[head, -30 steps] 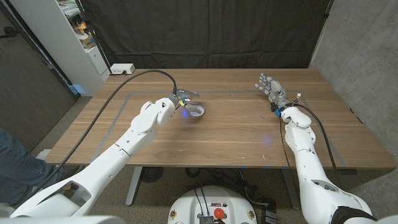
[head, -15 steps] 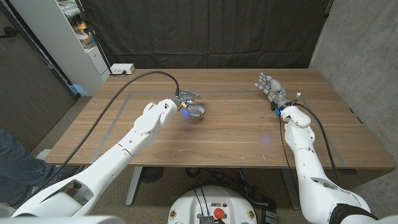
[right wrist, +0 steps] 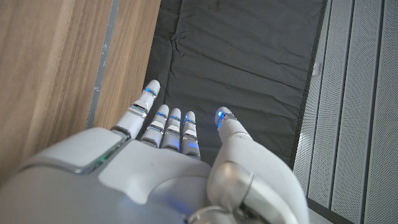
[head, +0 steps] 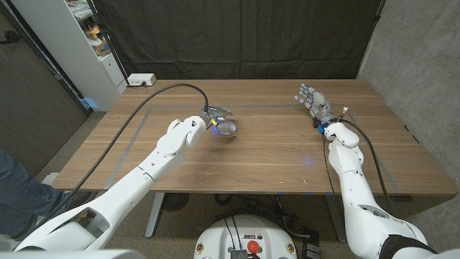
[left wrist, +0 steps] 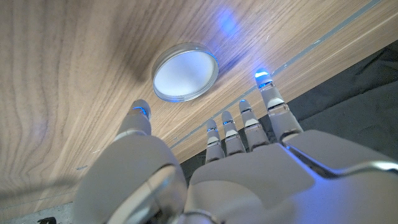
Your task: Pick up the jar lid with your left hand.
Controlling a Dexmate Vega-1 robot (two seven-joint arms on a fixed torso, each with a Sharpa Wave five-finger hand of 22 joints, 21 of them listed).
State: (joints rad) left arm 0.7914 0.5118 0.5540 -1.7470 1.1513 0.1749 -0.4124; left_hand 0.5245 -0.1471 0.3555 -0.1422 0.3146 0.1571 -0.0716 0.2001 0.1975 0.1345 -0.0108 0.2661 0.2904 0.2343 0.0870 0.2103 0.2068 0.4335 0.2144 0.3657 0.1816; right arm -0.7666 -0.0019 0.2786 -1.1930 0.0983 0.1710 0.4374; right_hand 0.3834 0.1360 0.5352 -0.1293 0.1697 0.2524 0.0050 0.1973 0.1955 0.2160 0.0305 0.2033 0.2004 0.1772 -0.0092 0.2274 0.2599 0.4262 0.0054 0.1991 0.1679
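So my left hand (head: 213,117) is hanging right over the lid (head: 227,129), which sits flat on the table (head: 273,155) a bit left of centre, toward the far side. From the wrist cam the lid (left wrist: 185,71) is between my thumb and the other fingers (left wrist: 246,127), and nothing's touching it yet. Fingers are spread apart, holding nothing. I'd say I've got it framed like that on purpose: thumb on one side, the rest on the other, so closing in should catch the rim. It's a low, flat thing, so my guess is I need to get down close to the wood first.

My right hand (head: 315,103) is parked over by the far right part of the table, fingers spread, nothing in it. It's just out of the way, since this job is for the left one.

Compared to a second ago: my left hand has slid a bit forward over the lid and covers more of it. Lid hasn't budged, and neither has the right hand.
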